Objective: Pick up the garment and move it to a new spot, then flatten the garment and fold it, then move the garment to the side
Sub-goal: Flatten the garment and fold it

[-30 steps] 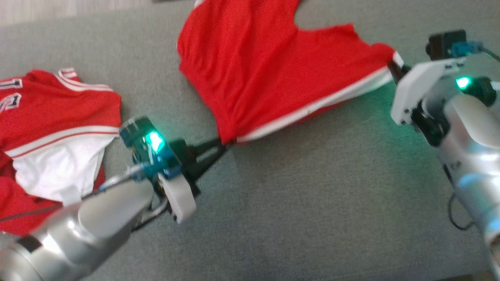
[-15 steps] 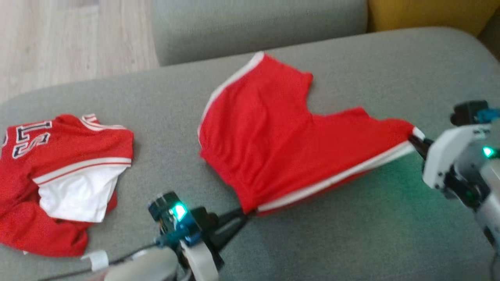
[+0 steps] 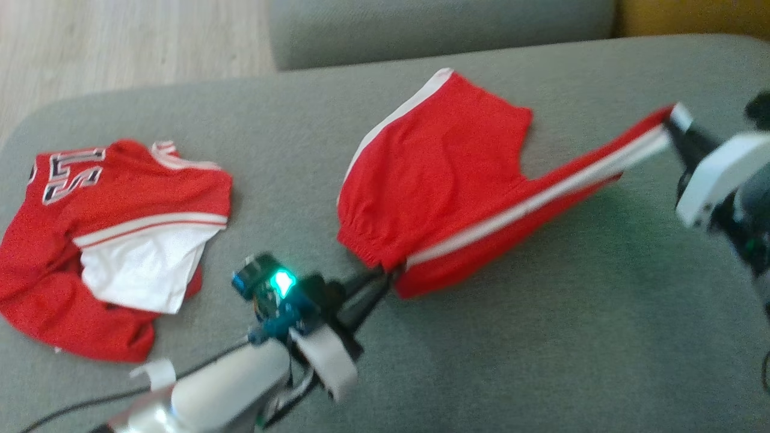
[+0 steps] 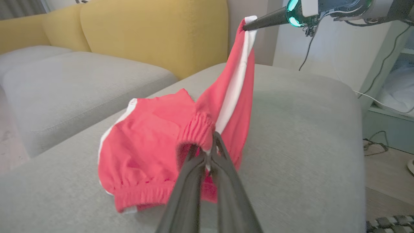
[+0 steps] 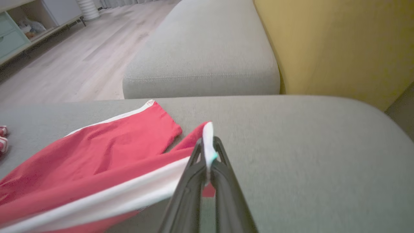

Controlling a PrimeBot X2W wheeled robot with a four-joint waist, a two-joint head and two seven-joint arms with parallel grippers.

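The garment [image 3: 445, 174] is a pair of red shorts with white side stripes, lying on a grey cushion [image 3: 511, 337]. My left gripper [image 3: 388, 276] is shut on its elastic waistband corner [image 4: 200, 129] at the near middle. My right gripper [image 3: 674, 123] is shut on the hem of one leg [image 5: 207, 139] and holds it raised, so that leg [image 4: 239, 71] hangs stretched between the two grippers. The other leg [image 5: 129, 129] lies flat on the cushion.
A red and white jersey [image 3: 114, 240] lies crumpled at the cushion's left. A second grey cushion [image 3: 439, 24] lies beyond, with a yellow backrest [image 5: 339, 45] on the right. Wood floor [image 3: 120, 42] shows at the far left.
Both grippers have lifted their ends of the shorts; the right one has risen most, folding the near leg over toward the far leg. The head camera has tilted up.
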